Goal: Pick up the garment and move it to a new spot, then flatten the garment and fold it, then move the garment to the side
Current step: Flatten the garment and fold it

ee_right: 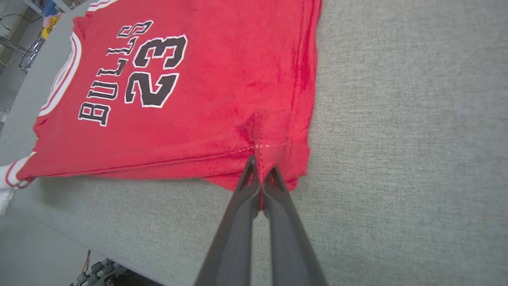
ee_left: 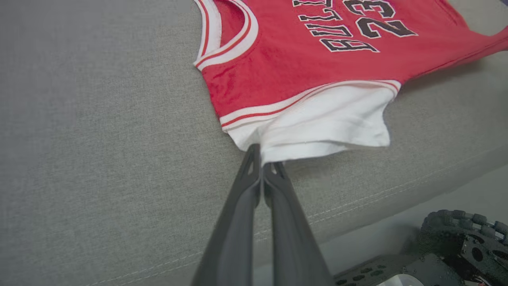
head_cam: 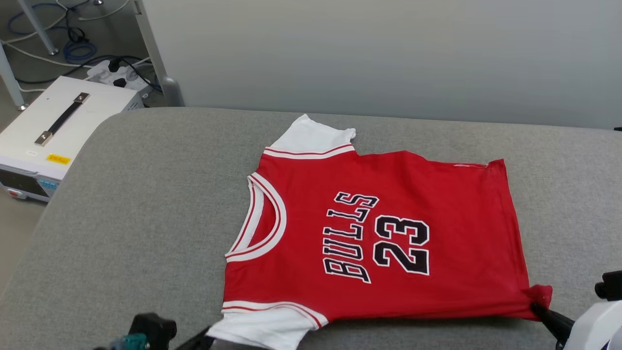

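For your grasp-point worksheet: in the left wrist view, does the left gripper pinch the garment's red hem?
No, the left gripper is shut on the white sleeve of the garment.

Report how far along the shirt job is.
Looks done: the shirt lies spread front up, nearly flat, on the grey pad. In hand: the left gripper is shut on the near white sleeve, the right gripper on the near hem corner. Left: no fold is made, and the shirt sits mid-pad, not set aside.
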Motion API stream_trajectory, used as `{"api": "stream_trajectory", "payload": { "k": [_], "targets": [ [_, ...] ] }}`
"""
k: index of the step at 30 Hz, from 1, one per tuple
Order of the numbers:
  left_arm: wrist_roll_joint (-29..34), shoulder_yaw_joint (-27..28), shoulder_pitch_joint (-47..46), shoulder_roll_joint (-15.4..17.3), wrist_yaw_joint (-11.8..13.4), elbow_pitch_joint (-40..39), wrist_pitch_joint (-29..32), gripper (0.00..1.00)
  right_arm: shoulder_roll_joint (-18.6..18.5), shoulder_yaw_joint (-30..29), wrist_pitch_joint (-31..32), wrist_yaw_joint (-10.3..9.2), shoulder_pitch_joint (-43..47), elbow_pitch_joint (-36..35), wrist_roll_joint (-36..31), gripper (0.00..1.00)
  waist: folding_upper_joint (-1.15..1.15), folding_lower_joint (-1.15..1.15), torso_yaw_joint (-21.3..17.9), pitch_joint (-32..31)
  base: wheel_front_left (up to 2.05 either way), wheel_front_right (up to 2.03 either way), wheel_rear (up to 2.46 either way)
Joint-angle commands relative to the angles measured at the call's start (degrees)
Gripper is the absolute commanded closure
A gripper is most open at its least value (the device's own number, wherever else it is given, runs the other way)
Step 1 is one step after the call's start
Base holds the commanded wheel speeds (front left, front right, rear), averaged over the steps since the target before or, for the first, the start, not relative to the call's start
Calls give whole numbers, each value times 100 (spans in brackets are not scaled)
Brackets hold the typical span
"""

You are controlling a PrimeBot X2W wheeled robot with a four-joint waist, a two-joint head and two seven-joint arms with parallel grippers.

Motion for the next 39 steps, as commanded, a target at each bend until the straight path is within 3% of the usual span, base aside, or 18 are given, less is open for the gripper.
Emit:
{"api": "stream_trajectory", "payload": {
  "k": [1,13,28,36,37,38,39],
  "targets": [
    [98,81,-277,0,13,-25,-42,100,54,-129,76,-46,22,-162,-89,100,0,1,-35,161,0,0,0],
    [398,218,-1776,-172,-230,184,247,100,580,-817,867,-46,-534,-936,-809,100,0,1,-182,909,0,0,0],
    [459,42,-3254,-608,-873,1727,557,100,922,-877,1084,-46,-1369,-529,-1389,100,0,1,-333,1488,0,0,0],
    [464,-159,-3700,-946,-1070,2617,538,100,969,-779,1051,-46,-1608,-252,-1466,100,0,1,-420,1585,0,0,0],
    [488,-191,-3756,-997,-1084,2726,509,13,983,-785,1047,-46,-1627,-197,-1474,100,0,1,-422,1579,0,0,0],
    [506,-201,-3797,-1043,-1085,2821,463,0,991,-792,1016,-46,-1645,-167,-1493,65,0,1,-423,1573,0,0,0],
    [519,-205,-3837,-1110,-1080,2946,397,0,997,-799,961,-46,-1665,-130,-1532,0,0,1,-422,1555,0,0,0]
  ]
}}
